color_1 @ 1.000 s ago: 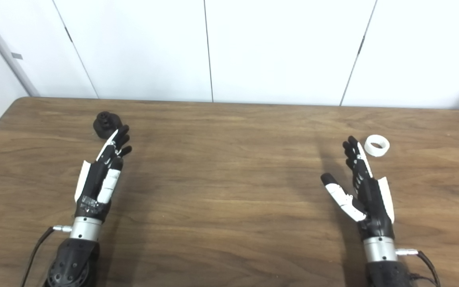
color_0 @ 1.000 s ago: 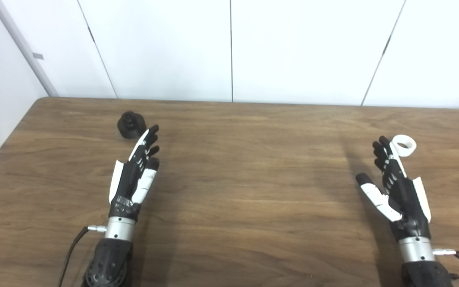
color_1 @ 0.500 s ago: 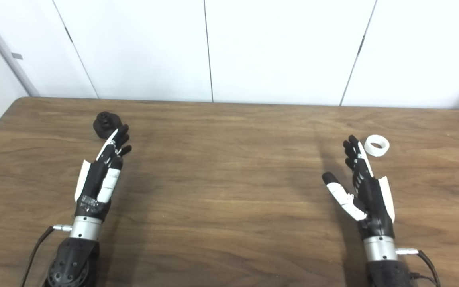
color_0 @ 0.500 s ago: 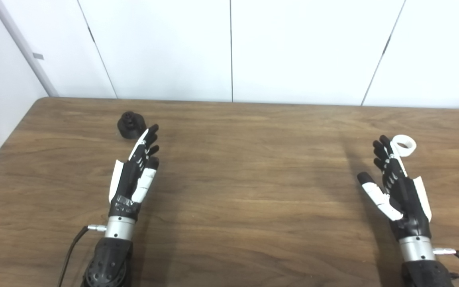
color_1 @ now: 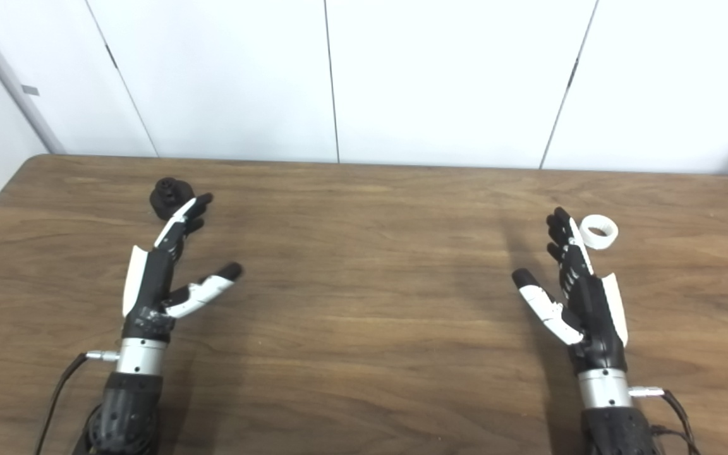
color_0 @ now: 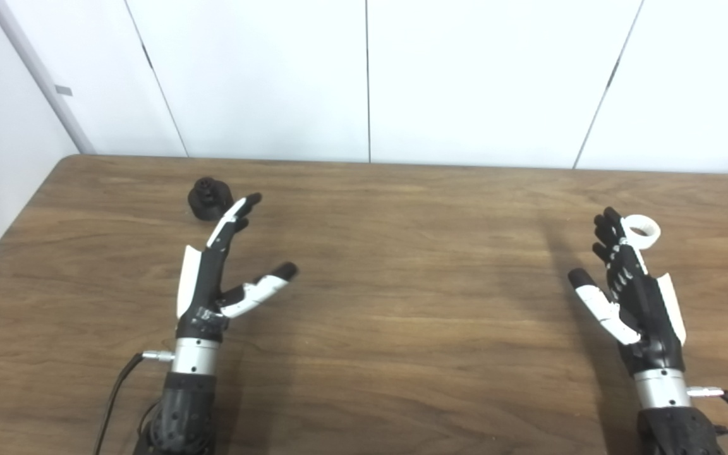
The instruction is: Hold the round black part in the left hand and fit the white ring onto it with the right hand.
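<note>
Black-and-white left hand (color_0: 212, 278) and right hand (color_0: 632, 297), silver wrist cuffs, black perforated forearms, thin cables.

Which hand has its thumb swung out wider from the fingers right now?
The left hand: its thumb juts far sideways, away from the fingers reaching toward the round black part. The right hand shows a narrower gap.

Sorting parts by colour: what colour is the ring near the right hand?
White. The ring shows best in the right eye view, clear of the hand.
</note>
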